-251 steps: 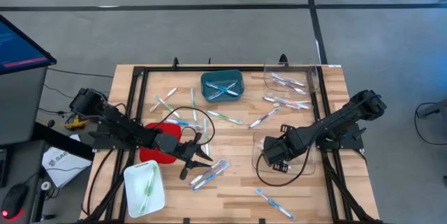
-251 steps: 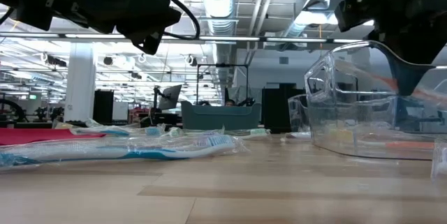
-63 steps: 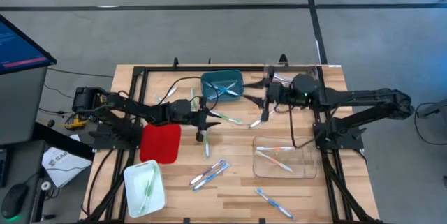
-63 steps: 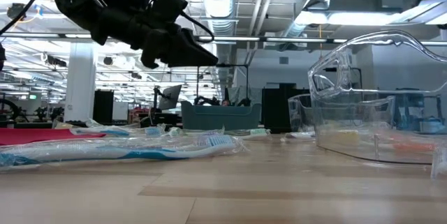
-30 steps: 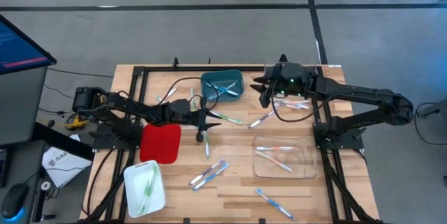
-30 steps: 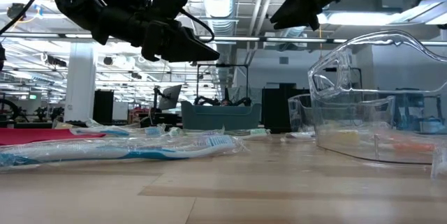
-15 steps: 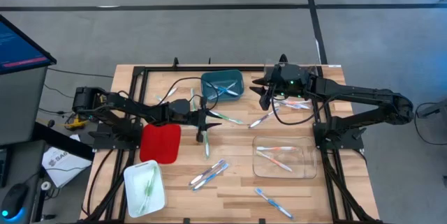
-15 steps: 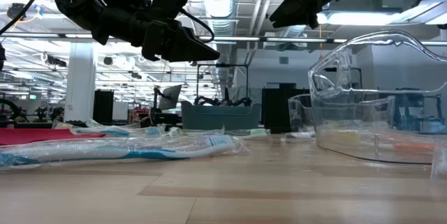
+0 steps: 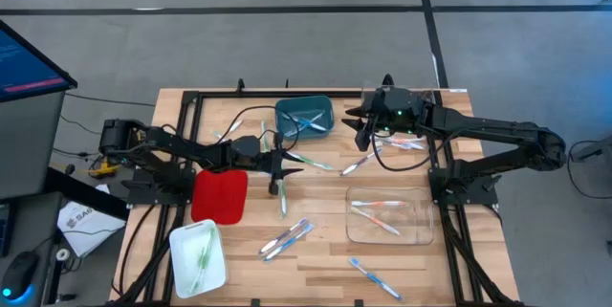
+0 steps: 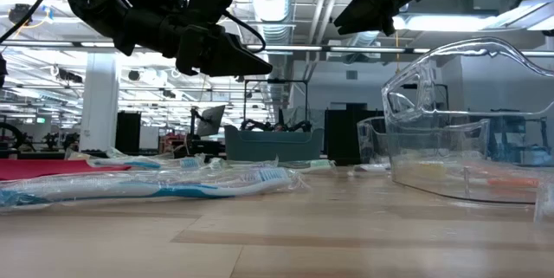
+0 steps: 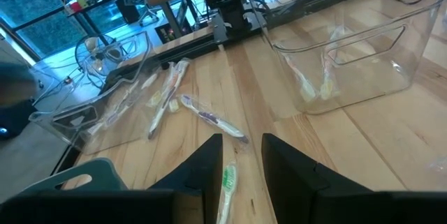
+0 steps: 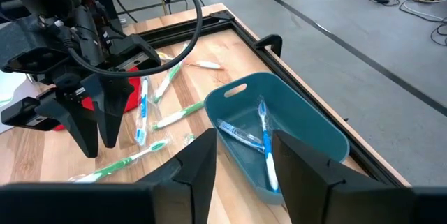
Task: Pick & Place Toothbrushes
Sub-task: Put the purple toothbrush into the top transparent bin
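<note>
Right fingers (image 12: 199,162) newly short of binned toothbrushes (image 12: 265,140)

A grey floor (image 9: 287,49) crossed by dark lines surrounds the wooden table (image 9: 316,264), with silver ceiling ducts (image 10: 275,5) and strip lights overhead.

A wooden counter (image 9: 325,269) is shown carrying a teal bin (image 9: 304,119) at 12 o'clock, a red tray (image 9: 219,195) at 9 o'clock, a white tray (image 9: 198,258) at 7 o'clock, and a clear container (image 9: 387,217) at 4 o'clock.
</note>
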You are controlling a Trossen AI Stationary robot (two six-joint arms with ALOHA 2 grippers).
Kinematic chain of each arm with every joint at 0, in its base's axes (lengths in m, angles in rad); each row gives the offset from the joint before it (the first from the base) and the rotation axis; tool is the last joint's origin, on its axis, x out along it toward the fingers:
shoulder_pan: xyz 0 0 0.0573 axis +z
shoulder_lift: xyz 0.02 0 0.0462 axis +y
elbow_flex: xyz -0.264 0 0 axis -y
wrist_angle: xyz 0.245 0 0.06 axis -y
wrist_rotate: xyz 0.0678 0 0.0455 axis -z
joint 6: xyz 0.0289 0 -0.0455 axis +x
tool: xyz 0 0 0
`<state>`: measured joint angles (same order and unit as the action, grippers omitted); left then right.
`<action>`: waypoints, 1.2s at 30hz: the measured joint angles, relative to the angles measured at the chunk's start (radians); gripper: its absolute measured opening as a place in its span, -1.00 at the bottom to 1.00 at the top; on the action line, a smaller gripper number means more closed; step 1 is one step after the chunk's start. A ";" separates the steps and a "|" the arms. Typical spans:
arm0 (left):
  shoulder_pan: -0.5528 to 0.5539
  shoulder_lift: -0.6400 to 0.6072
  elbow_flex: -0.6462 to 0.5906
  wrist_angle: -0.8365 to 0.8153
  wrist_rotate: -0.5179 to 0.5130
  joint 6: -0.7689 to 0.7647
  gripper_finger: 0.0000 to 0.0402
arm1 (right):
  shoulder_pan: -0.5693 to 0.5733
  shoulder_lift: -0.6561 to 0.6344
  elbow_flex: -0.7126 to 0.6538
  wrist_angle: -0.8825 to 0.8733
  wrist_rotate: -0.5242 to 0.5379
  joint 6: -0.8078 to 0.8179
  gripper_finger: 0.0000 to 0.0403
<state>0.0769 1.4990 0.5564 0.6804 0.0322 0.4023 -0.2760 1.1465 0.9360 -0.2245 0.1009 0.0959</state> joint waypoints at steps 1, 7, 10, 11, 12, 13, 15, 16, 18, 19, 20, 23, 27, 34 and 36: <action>0.000 0.000 0.000 0.000 0.000 0.000 -0.53 | 0.000 0.000 0.000 0.000 0.000 0.000 -0.33; 0.000 0.000 0.000 0.001 0.000 0.000 -0.53 | -0.003 0.014 0.000 -0.108 0.006 0.096 -0.36; 0.000 0.000 0.000 0.000 -0.001 -0.018 -0.53 | -0.020 0.049 -0.002 -0.246 0.046 0.147 -0.39; 0.000 0.000 0.000 0.000 -0.001 -0.021 -0.53 | -0.028 0.062 -0.002 -0.274 0.057 0.160 -0.40; 0.000 0.000 0.000 0.000 -0.001 -0.021 -0.53 | -0.039 0.075 -0.002 -0.303 0.060 0.172 -0.40; 0.000 0.000 0.000 0.001 -0.001 -0.022 -0.53 | -0.049 0.090 -0.002 -0.334 0.060 0.184 -0.41; 0.000 0.000 0.000 0.000 -0.001 -0.023 -0.53 | -0.065 0.120 -0.002 -0.390 0.060 0.193 -0.41; 0.000 0.000 0.000 0.000 -0.001 -0.026 -0.53 | -0.071 0.131 -0.002 -0.422 0.058 0.194 -0.41; 0.000 0.000 -0.001 -0.005 -0.001 -0.041 -0.53 | -0.083 0.155 -0.002 -0.486 0.057 0.195 -0.41; 0.000 0.000 -0.004 -0.005 -0.001 -0.044 -0.53 | -0.088 0.169 -0.002 -0.505 0.056 0.201 -0.41; 0.000 0.000 -0.010 -0.004 -0.001 -0.044 -0.53 | -0.090 0.180 -0.002 -0.524 0.053 0.217 -0.41; 0.000 0.000 -0.031 -0.008 -0.001 -0.047 -0.53 | -0.093 0.200 -0.002 -0.563 -0.006 0.245 -0.41; 0.004 0.000 -0.048 -0.018 -0.001 -0.085 -0.53 | -0.083 0.201 0.003 -0.566 -0.141 0.246 -0.41; 0.016 0.000 -0.048 -0.065 -0.002 -0.097 -0.53 | -0.069 0.194 0.101 -0.646 -0.204 0.215 -0.41; 0.015 0.000 -0.048 -0.071 -0.002 -0.099 -0.53 | -0.063 0.194 0.121 -0.695 -0.186 0.181 -0.41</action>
<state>0.0924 1.4990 0.5083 0.6091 0.0304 0.3032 -0.3385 1.3408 1.0573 -0.9194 -0.0855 0.2770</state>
